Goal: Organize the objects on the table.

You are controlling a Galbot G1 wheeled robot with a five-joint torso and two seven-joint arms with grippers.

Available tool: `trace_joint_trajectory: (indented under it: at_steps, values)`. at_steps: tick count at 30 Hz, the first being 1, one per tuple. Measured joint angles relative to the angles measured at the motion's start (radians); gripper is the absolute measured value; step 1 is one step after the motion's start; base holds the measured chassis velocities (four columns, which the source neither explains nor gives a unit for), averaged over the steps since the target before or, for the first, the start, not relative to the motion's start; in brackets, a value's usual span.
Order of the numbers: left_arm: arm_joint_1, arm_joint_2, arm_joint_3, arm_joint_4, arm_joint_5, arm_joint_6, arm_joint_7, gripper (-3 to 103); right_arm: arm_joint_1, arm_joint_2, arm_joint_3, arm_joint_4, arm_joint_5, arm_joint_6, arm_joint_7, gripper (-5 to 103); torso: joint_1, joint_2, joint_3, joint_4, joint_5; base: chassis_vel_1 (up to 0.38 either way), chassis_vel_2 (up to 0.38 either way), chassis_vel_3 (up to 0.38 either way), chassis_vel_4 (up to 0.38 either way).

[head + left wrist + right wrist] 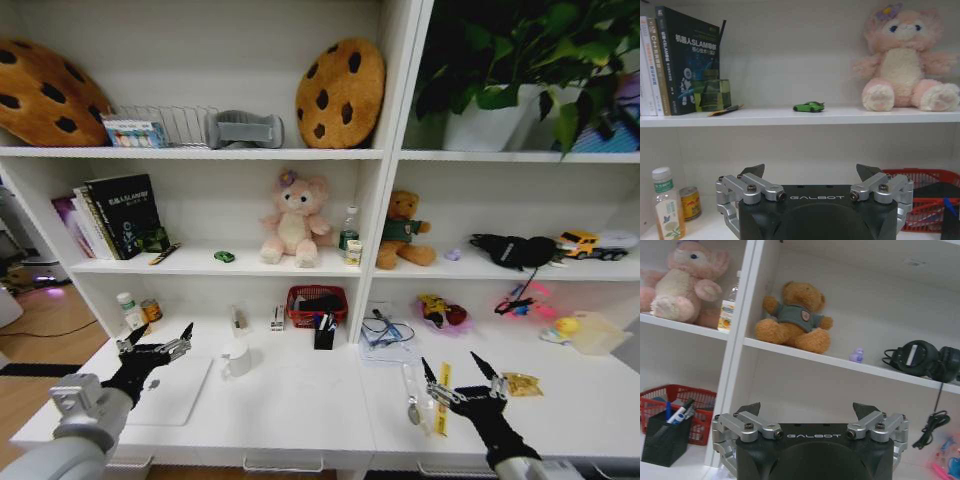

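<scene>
Hovering with jaws spread empty, left gripper [160, 345] faces shelved toy car [809, 106].

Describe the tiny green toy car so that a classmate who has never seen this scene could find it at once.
Start at the white shelving unit behind the desk and find the middle shelf of its left bay, between the upright books and the pink plush bunny. The green toy car sits alone on the bare stretch there. It is far smaller than either neighbour, low, flat and bright green.

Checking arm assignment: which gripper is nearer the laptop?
Left. The left gripper hovers over the laptop edge; the right gripper is far across the table.
</scene>
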Motion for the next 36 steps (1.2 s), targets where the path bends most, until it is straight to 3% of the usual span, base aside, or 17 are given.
trace_joint_trajectory:
  at_steps: [10, 11, 15, 19, 36]
  values:
    - [0.000, 0.000, 0.000, 0.000, 0.000, 0.000, 0.000, 100, 0.000, 0.000, 0.000, 0.000, 0.000, 0.000, 0.000, 100, 0.000, 0.000, 0.000, 0.0001, -0.0012, -0.240, -0.283, 0.237, 0.279]
    - [0.000, 0.000, 0.000, 0.000, 0.000, 0.000, 0.000, 100, 0.000, 0.000, 0.000, 0.000, 0.000, 0.000, 0.000, 100, 0.000, 0.000, 0.000, 0.0001, 0.0011, -0.157, -0.198, 0.223, 0.139]
    - [0.000, 0.000, 0.000, 0.000, 0.000, 0.000, 0.001, 100, 0.000, 0.000, 0.000, 0.000, 0.000, 0.000, 0.000, 100, 0.000, 0.000, 0.000, -0.0003, 0.0004, -0.132, -0.148, 0.126, 0.104]
    - [0.000, 0.000, 0.000, 0.000, 0.000, 0.000, 0.000, 100, 0.000, 0.000, 0.000, 0.000, 0.000, 0.000, 0.000, 100, 0.000, 0.000, 0.000, 0.0000, -0.0014, 0.012, 0.017, -0.015, -0.006]
    - [0.000, 0.000, 0.000, 0.000, 0.000, 0.000, 0.000, 100, 0.000, 0.000, 0.000, 0.000, 0.000, 0.000, 0.000, 100, 0.000, 0.000, 0.000, -0.0001, -0.0002, 0.018, 0.026, -0.023, -0.016]
